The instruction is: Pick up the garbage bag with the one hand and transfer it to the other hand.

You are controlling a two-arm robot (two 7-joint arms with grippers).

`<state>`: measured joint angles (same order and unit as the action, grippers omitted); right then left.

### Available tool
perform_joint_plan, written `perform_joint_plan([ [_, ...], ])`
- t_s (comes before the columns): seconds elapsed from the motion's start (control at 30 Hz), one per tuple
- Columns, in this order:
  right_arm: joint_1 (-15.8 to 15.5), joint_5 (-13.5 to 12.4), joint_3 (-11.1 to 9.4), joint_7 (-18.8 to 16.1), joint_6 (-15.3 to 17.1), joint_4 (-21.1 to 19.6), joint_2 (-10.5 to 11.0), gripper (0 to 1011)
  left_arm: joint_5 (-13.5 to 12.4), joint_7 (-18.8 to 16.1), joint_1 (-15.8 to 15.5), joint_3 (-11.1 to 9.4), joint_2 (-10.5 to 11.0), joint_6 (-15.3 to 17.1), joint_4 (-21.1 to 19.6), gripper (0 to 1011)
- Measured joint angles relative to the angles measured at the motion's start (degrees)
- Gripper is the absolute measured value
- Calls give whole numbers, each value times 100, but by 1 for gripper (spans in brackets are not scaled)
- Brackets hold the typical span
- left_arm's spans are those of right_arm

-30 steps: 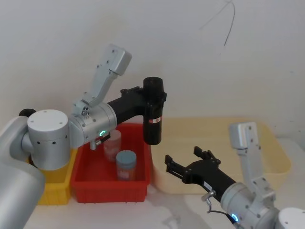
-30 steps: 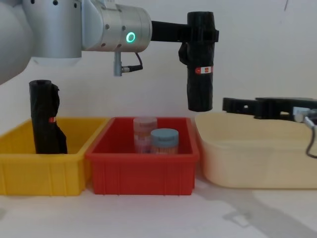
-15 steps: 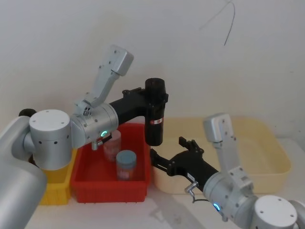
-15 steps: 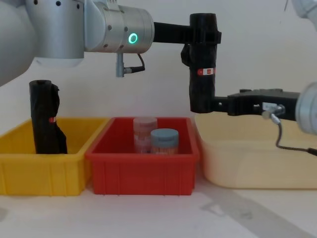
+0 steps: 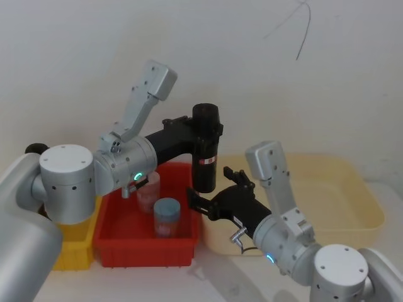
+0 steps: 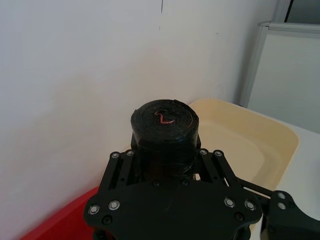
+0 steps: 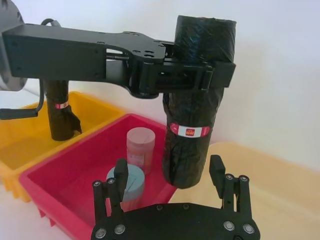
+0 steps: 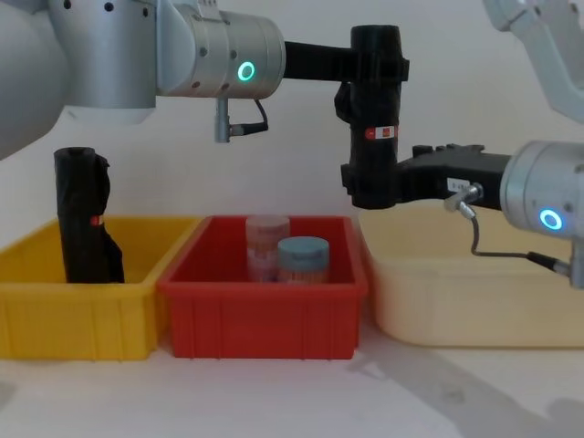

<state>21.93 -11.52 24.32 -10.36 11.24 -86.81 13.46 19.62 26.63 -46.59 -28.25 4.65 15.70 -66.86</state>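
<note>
The left tool [image 8: 376, 66] is clamped on the bag [image 8: 374, 119], gripping it near its top end. The bag hangs upright in the air, well above the tabletop [image 8: 274, 401], over the seam between the red bin [image 8: 265, 310] and the cream tub [image 8: 456, 301]. Its red-and-white label band sits about midway down and faces the robot. In the left wrist view the rolled top of the bag [image 6: 164, 130] rises between that tool's fingers.

The right tool [image 8: 365, 187] reaches in level from the right, at the bag's lower end. Its fingers are apart. In the right wrist view one fingertip stands on each side of the bag's bottom [image 7: 187, 150], with a clear gap on one side and a narrower one on the other. From the head view the right tool [image 5: 211, 189] sits just below the left tool [image 5: 204, 129], with the bag [image 5: 204, 151] running down between them.

The red bin holds two jars side by side: a clear pinkish one [image 8: 266, 242] behind and a blue-lidded one [image 8: 302, 258] in front. To the left, touching the red bin, the yellow bin [image 8: 73, 319] holds a second black roll [image 8: 84, 219], which stands upright with a small red label.
</note>
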Motion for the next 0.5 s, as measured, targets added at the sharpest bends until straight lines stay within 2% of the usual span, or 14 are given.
perform_joint_plan([
  [0.5,338,264,32,-19,-69,379,-60,1000,0,2,-4,-2,-5,0,5,497],
])
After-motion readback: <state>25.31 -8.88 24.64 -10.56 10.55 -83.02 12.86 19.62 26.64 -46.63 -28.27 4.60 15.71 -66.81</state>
